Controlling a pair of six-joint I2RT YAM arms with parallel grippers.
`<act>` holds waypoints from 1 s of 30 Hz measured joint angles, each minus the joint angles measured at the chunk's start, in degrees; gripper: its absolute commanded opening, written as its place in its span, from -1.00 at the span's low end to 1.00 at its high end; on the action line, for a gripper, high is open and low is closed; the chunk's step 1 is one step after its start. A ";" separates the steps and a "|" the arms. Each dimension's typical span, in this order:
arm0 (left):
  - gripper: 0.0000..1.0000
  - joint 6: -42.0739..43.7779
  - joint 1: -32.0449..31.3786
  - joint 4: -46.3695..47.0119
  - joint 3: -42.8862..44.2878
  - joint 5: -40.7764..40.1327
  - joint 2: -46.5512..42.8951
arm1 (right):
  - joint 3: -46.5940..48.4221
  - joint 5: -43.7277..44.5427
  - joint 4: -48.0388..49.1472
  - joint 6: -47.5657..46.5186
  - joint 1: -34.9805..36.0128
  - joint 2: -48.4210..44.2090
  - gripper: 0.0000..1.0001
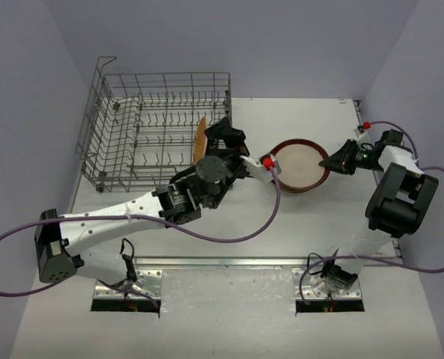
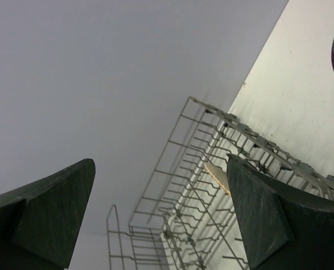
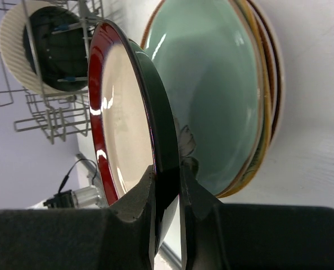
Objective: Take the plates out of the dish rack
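The round red-rimmed cream ceramic plate (image 3: 113, 124) tilts above the stacked plates (image 3: 217, 95), pinched at its rim by the right gripper (image 3: 167, 183); 1 orange-brown plate (image 1: 200, 137) stands in the grey wire dish rack (image 1: 132, 97), the wide-open left gripper (image 2: 161, 208) empty near it; let go while tilted, the held plate may chip the stacked plates.

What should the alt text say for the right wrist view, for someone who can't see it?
The right claw is shut on the rim of a red-rimmed plate, close to a stack topped by a pale green plate. At upper left, the wire dish rack holds one ribbed cream plate.
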 measured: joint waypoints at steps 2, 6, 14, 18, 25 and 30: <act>1.00 -4.01 1.49 -2.56 2.46 -0.52 0.31 | 0.58 1.25 0.05 -0.56 0.09 0.95 -1.00; 1.00 -9.96 3.77 -6.64 4.02 -1.42 0.65 | 2.12 3.73 0.81 -0.78 0.19 3.33 -1.00; 1.00 -21.27 7.75 -14.72 4.58 -2.23 0.94 | 2.91 8.09 3.70 -0.01 0.17 5.39 -0.54; 1.00 -26.71 9.49 -18.90 6.35 -1.99 1.00 | 4.14 8.01 3.54 1.41 0.29 5.93 0.15; 0.91 -37.82 14.31 -27.44 11.47 1.73 1.32 | 7.59 7.48 2.03 2.67 0.77 5.26 0.58; 0.71 -47.87 20.53 -34.33 17.21 7.39 3.69 | 8.39 12.45 0.01 2.63 1.46 -0.71 0.79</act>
